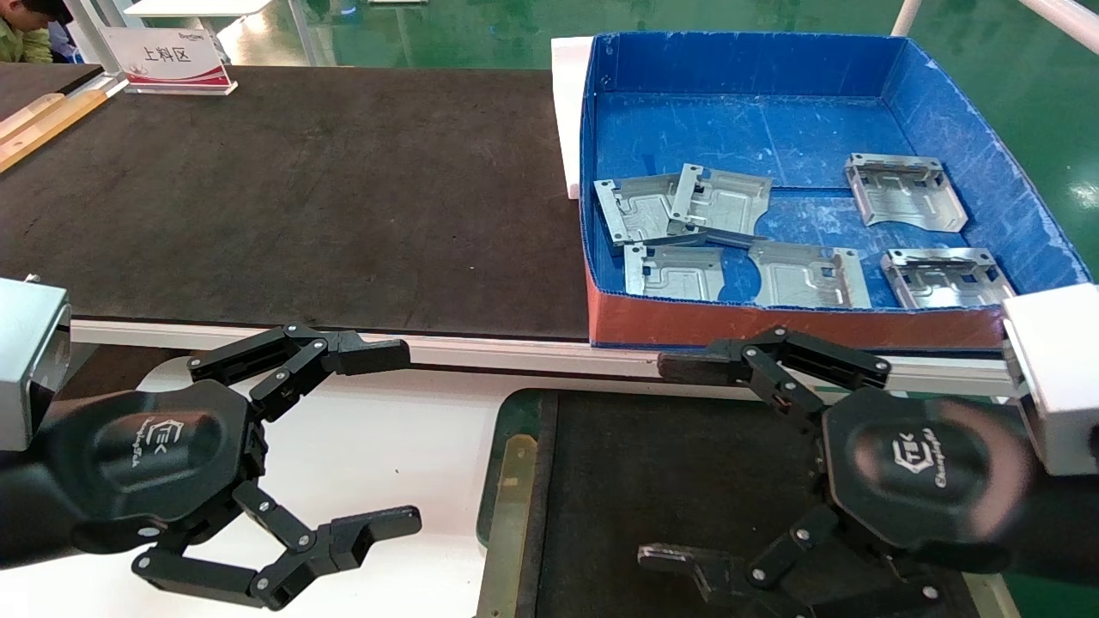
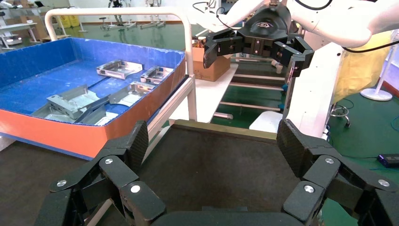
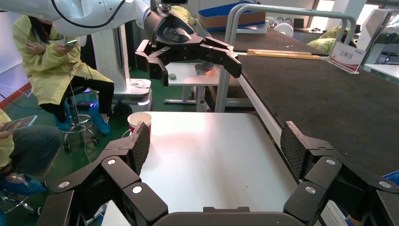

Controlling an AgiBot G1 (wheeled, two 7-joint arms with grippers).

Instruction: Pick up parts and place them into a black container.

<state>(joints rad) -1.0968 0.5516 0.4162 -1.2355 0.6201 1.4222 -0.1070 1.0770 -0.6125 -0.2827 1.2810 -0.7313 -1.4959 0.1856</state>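
Several silver-grey metal parts (image 1: 721, 202) lie in a blue box (image 1: 738, 64) with a red front at the back right; they also show in the left wrist view (image 2: 75, 101). The black container (image 1: 502, 412), with a brass side strip, sits in front of the box, and its floor (image 2: 211, 174) holds no parts. My right gripper (image 1: 661, 463) is open and empty above the container, and it shows far off in the left wrist view (image 2: 256, 40). My left gripper (image 1: 403, 438) is open and empty above the white table, left of the container.
A long black mat (image 1: 300, 197) covers the bench behind. A white table (image 1: 386, 463) lies under my left gripper. A sign (image 1: 167, 60) stands at the back left. A paper cup (image 3: 139, 118) stands at the white table's edge, near a seated person (image 3: 51, 61).
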